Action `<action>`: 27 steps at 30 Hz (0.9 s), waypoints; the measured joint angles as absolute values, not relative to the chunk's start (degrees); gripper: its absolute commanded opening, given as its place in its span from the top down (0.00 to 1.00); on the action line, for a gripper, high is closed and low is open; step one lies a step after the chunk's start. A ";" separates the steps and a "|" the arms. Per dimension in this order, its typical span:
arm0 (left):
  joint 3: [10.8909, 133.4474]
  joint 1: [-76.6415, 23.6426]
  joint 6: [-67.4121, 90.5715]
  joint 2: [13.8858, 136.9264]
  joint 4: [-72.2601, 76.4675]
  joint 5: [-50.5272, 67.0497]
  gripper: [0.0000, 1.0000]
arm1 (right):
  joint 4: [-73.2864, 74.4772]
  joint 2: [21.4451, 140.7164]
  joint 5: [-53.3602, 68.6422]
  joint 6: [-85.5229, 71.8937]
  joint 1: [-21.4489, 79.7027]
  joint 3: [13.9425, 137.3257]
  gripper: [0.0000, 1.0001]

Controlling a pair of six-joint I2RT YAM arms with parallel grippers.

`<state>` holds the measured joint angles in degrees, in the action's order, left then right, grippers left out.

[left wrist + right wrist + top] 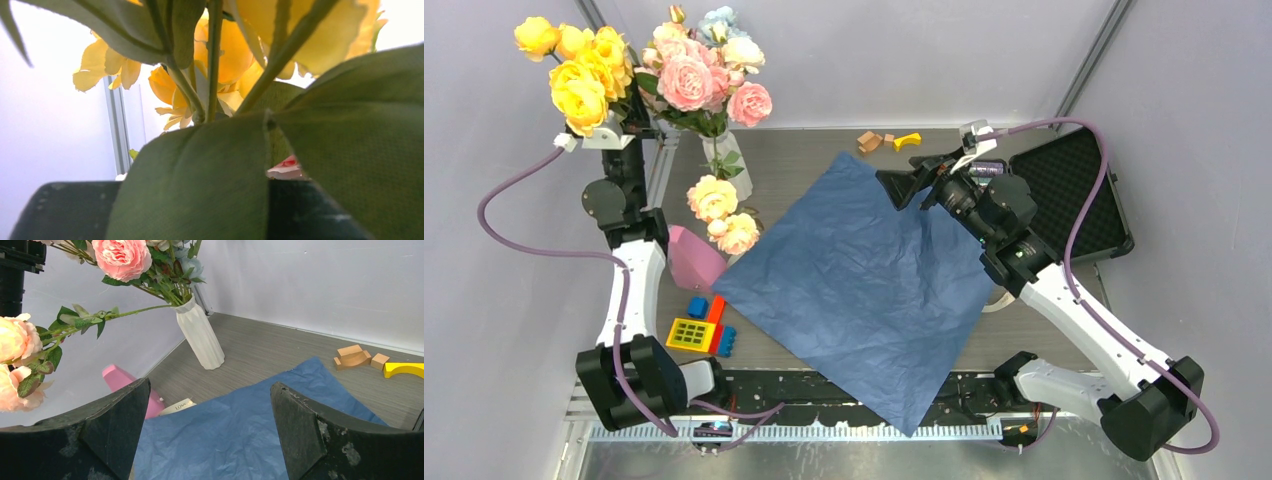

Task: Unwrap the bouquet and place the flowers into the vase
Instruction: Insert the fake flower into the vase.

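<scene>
Vase [724,160]: stands upright at the far left of the table [824,155]. It holds big pink, white and pale-blue blooms [699,70].

Your left hand [614,125]: raised just left of the vase, at about the height of the blooms. It is closed on the stems of the yellow roses [579,75]. In the left wrist view, green stems and leaves fill the gap between the dark fingers [65,210].

Pink and cream roses [724,215]: they hang low, just on the near side of the vase. In the right wrist view their long stem runs up into the vase mouth, leaning far out.

Paper [864,290]: spread flat with the dark blue side up, to the right of the vase and nearer the arm bases. No flowers lie on it.

Your right hand [207,440]: well to the right of the vase, over the paper's far corner. The fingers are spread wide and grip nothing.

Other things:
- A pink cone [689,255] lies just near of the vase.
- Toy blocks [704,325] sit further toward the arm bases.
- Wooden blocks [872,141] and 1 yellow arch [908,140] sit along the far edge, right of the vase.
- A black case [1074,195] lies open far to the right of the vase.
</scene>
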<state>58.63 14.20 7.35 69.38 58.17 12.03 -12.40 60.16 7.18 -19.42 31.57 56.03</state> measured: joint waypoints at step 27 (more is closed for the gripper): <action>56.60 13.45 8.21 74.83 63.68 12.27 1.00 | -12.86 63.29 8.29 -20.45 30.81 56.82 0.06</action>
